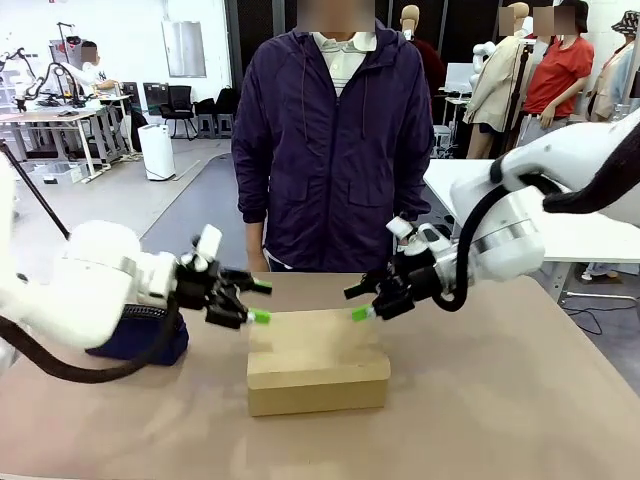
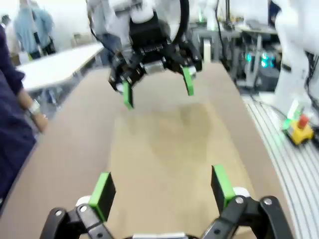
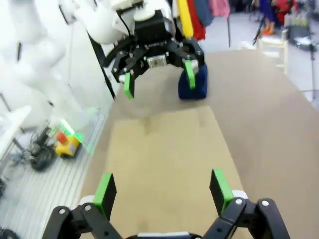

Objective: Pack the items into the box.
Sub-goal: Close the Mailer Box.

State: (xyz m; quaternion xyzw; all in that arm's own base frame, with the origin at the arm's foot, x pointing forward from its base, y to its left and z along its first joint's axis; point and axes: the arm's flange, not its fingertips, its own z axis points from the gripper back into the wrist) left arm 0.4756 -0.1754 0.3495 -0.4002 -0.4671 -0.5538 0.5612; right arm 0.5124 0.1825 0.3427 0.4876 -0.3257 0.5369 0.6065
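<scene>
Two grippers face each other over the closed box (image 1: 317, 362), one at each end of its lid. Left gripper (image 1: 258, 301): fingers spread wide, green pads well apart, nothing between them. It hovers just above the box's left end; cannot tell whether the lower pad brushes the lid edge. Right gripper (image 1: 356, 303): likewise spread wide and empty, hanging just above the box's right end, tips pointed toward the left gripper.

Left wrist view: own gripper (image 2: 162, 189) splayed, tan lid (image 2: 169, 149) running away beneath and between the fingers; opposite gripper (image 2: 158, 89) at the lid's far end, pads apart. A person's hand (image 2: 37, 117) hangs beside the table, off to that view's left.

Right wrist view: own gripper (image 3: 162, 191) splayed over the lid (image 3: 164, 159); the other gripper (image 3: 158, 79) at the far end, with a navy pouch (image 3: 193, 84) on the table just behind it. Front view puts the pouch (image 1: 140, 335) under the left arm, behind its gripper, apart from the box.

Box lid lies flat and shut.
</scene>
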